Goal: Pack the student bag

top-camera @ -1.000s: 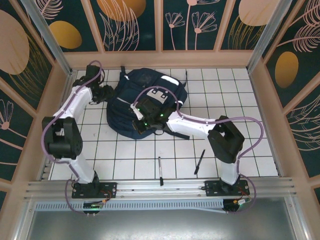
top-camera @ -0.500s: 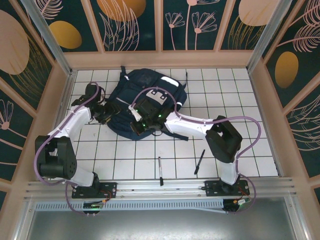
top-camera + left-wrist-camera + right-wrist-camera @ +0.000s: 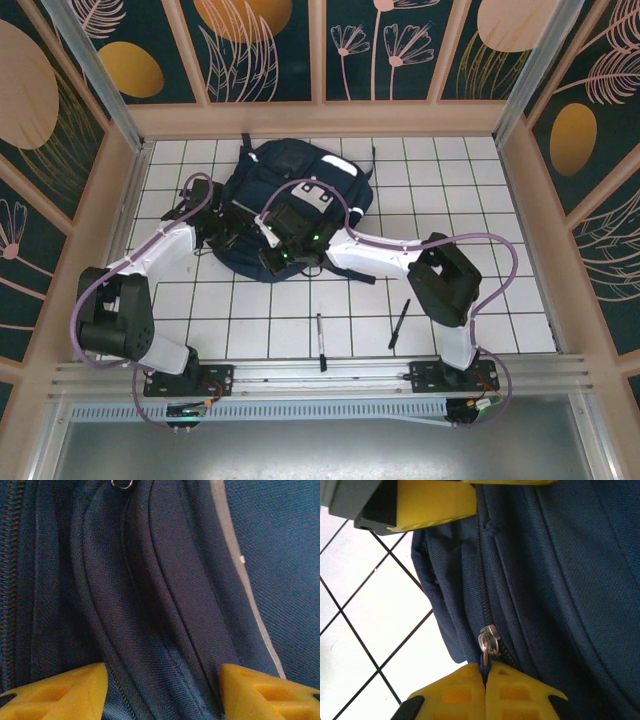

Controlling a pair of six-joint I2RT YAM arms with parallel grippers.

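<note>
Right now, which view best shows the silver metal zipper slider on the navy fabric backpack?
Right wrist: silver metal zipper slider close and sharp, its pull pinched in the shut right gripper. Top external: whole navy fabric backpack, slider too small to tell. Left wrist: backpack folds and seams up close.

Navy bag [image 3: 150, 580] fabric lies close under the camera, gathered into long folds and stitched seams that run from the far edge toward the near one. A zip [image 3: 10, 580] line runs down the far left. A small metal ring [image 3: 121, 484] sits at the far edge, partly cut off. A pale grey stripe [image 3: 240, 575] slants down the right side. The left gripper [image 3: 162, 690] has its yellow fingers [image 3: 60, 692] at the near corners, standing wide apart with folds of fabric between them.
</note>
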